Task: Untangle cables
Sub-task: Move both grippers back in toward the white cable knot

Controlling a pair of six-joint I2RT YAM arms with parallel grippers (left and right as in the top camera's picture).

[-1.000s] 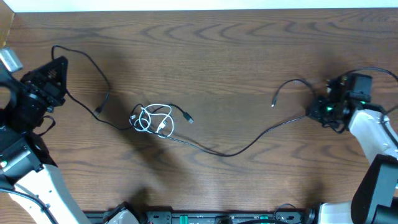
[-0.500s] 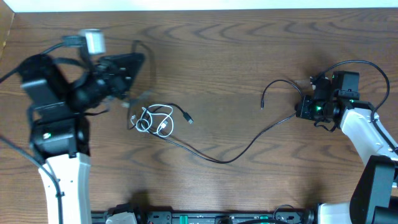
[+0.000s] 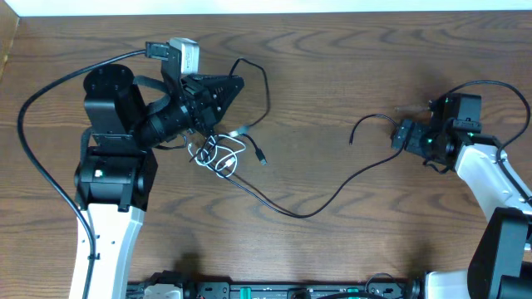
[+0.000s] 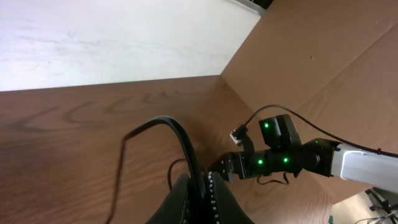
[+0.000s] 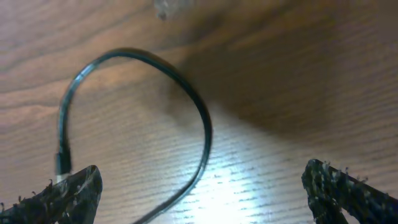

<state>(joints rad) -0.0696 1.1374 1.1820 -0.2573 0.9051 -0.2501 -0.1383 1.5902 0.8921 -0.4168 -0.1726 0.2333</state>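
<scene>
Worktop (image 3: 332,50): long black cable (image 3: 307,213) runs from mid-left toward the right edge, sagging toward the near edge. Left fingers (image 3: 235,83) clamped on a second black cable (image 4: 163,119), above the white coil (image 3: 218,158), left of centre. Right fingers (image 3: 405,135) spread wide over the long cable's end loop

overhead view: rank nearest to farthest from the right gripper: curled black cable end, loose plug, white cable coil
From the right gripper:
1. curled black cable end, just beside it, toward mid-table.
2. loose plug, past mid-table.
3. white cable coil, just beyond the plug.
</scene>
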